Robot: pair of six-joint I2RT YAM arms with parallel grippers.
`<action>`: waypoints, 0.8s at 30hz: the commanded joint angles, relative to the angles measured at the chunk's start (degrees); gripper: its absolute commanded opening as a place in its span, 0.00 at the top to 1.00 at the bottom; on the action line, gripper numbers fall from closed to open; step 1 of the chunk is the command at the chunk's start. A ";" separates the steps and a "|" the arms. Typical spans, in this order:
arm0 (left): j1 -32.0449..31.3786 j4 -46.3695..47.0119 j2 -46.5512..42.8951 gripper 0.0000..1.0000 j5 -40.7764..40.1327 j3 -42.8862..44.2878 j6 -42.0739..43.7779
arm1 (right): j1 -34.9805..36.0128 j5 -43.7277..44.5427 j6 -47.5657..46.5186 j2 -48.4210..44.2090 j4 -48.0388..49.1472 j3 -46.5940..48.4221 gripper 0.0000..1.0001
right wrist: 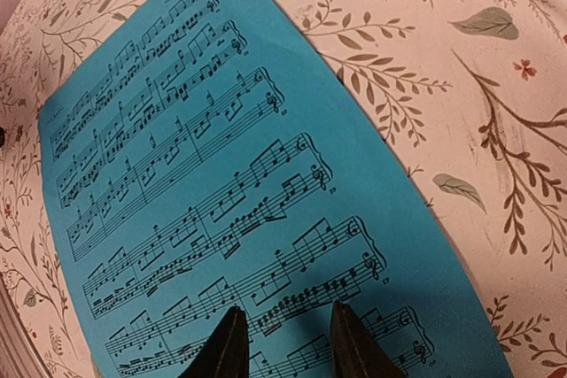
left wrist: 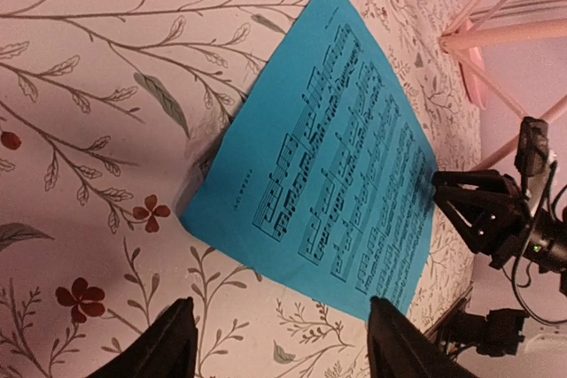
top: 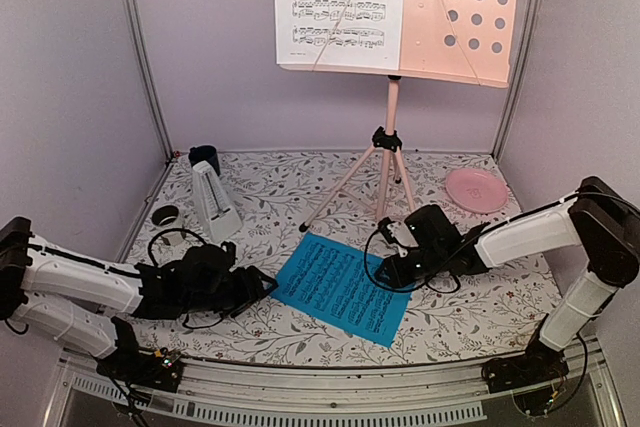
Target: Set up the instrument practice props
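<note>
The pink tripod music stand [top: 388,137] stands at the back centre. A white sheet of music [top: 338,7] rests on the left half of its perforated desk [top: 462,9]. The bright blue sheet [top: 345,287] lies flat on the cloth between my arms; it also shows in the left wrist view [left wrist: 332,157] and the right wrist view [right wrist: 239,183]. The white metronome [top: 214,205] stands at the left. My left gripper [top: 262,291] is open and empty beside the sheet's left edge [left wrist: 282,343]. My right gripper [top: 392,272] is open low over the sheet's right part [right wrist: 283,343].
A dark blue cup [top: 204,159] stands at the back left corner. A pink plate [top: 476,189] lies at the back right. A pale cup with a dark inside stands left of the metronome. The stand's legs [left wrist: 496,33] spread behind the blue sheet.
</note>
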 commanded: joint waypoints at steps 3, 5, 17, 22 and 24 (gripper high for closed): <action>-2.45 -1.79 6.39 0.37 -4.92 4.24 -9.49 | 1.52 2.29 1.29 5.18 2.10 2.05 0.68; -2.45 -0.89 8.95 0.38 -4.63 4.59 -12.21 | 1.70 1.94 1.29 6.19 2.42 2.09 0.68; -2.77 16.46 24.62 0.38 -3.24 7.85 -16.44 | 4.49 0.13 2.45 12.11 4.38 2.98 0.69; -2.76 28.53 26.02 0.32 -6.81 6.60 -8.14 | 5.49 -1.19 2.97 13.29 4.98 3.54 0.70; -2.76 34.83 25.44 0.29 -8.97 5.01 -4.98 | 5.77 -1.80 3.40 13.48 5.23 3.71 0.70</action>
